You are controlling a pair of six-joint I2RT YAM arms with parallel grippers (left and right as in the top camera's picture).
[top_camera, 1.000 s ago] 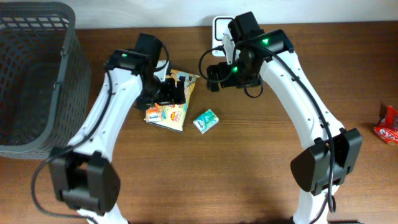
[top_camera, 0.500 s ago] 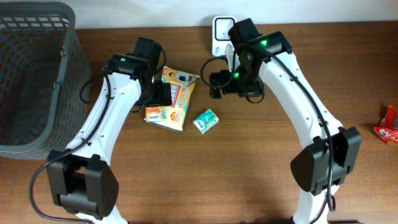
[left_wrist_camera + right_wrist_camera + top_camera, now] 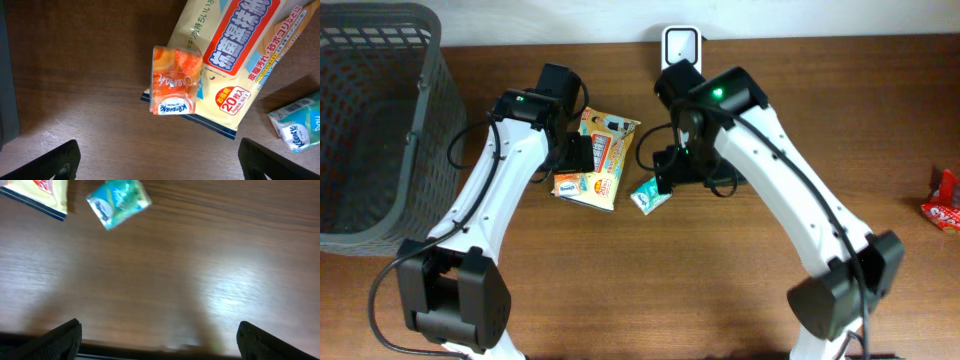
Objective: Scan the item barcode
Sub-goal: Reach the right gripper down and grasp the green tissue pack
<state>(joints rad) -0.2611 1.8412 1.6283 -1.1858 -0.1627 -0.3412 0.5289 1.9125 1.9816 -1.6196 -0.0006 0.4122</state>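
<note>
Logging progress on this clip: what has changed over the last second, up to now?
The right claw swung away from the white scanner, back toward its base, and now hovers near the green tissue pack. The left claw shifted slightly left above the wipes pack. Both are open, holding nothing. All three packs, including the orange tissue pack, and the scanner stayed put.

Left end effector (image 3: 160,162) and right end effector (image 3: 159,341) both face downward, spread wide, apparently empty.

Little orange packet (image 3: 175,80) sitting on the corner of a yellow wipes pack (image 3: 240,55), teal tissue pack (image 3: 300,122) nearby at the right edge. The left gripper (image 3: 160,162) is spread wide over the wooden table (image 3: 75,75).
</note>
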